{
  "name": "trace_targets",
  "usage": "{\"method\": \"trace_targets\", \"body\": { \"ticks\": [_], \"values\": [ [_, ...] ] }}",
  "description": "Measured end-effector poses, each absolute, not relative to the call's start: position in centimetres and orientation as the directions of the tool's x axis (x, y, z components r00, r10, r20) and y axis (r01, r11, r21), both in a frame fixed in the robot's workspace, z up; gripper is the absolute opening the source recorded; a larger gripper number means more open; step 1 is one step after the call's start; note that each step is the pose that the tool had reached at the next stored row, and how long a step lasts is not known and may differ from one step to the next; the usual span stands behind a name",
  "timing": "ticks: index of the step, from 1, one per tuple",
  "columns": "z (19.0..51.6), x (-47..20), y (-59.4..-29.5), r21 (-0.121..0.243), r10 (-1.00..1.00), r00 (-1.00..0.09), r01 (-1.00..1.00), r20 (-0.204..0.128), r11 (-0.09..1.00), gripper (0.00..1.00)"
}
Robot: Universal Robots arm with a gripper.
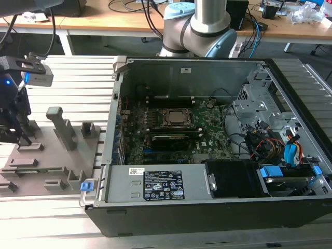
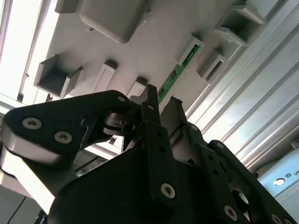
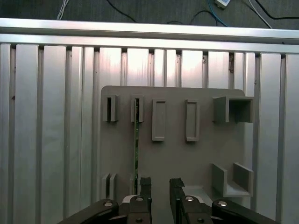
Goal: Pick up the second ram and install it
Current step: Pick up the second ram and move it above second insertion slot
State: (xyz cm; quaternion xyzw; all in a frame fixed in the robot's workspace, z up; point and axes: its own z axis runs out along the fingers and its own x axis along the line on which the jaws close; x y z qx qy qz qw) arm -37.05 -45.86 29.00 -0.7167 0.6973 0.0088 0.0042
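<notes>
A long wooden desk ran along the back, strewn with dark cables and standing on a pale leg. Beneath it lay dark floor. Nearer stretched a ribbed aluminium table, brightly lit.

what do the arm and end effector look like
In the exterior view the arm is a silver-grey tube with pale blue joint caps. In the first wrist view the end effector is matte black, with two slim, flat fingers on jointed link bars fastened with round silver screws.
</notes>
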Motion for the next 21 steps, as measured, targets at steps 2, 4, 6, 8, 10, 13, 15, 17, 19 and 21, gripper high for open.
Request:
{"method": "trace_targets", "body": {
  "ticks": [2,4,6,8,10,13,15,17,19,21],
  "values": [
    [28.8,-37.1,-45.9,0.006,-0.999,0.027,-1.0,-0.018,-0.028,0.3],
    [28.7,-37.1,-45.9,0.006,-0.999,0.027,-1.0,-0.018,-0.028,0.3],
    [28.4,-37.1,-45.9,0.006,-0.999,0.027,-1.0,-0.018,-0.028,0.3],
    [28.1,-37.1,-45.9,0.006,-0.999,0.027,-1.0,-0.018,-0.028,0.3],
    [27.9,-37.1,-45.9,0.006,-0.999,0.027,-1.0,-0.019,-0.028,0.3],
    [27.6,-37.1,-46.0,0.006,-0.999,0.027,-1.0,-0.018,-0.028,0.3],
    [27.4,-37.1,-46.0,0.006,-0.999,0.027,-1.0,-0.018,-0.028,0.3],
    [27.1,-37.1,-46.0,0.006,-0.999,0.028,-1.0,-0.018,-0.028,0.3],
    [26.9,-37.1,-46.0,0.006,-0.999,0.028,-1.0,-0.019,-0.028,0.3],
    [26.7,-37.1,-46.0,0.006,-0.999,0.027,-1.0,-0.018,-0.028,0.3]
  ]
}}
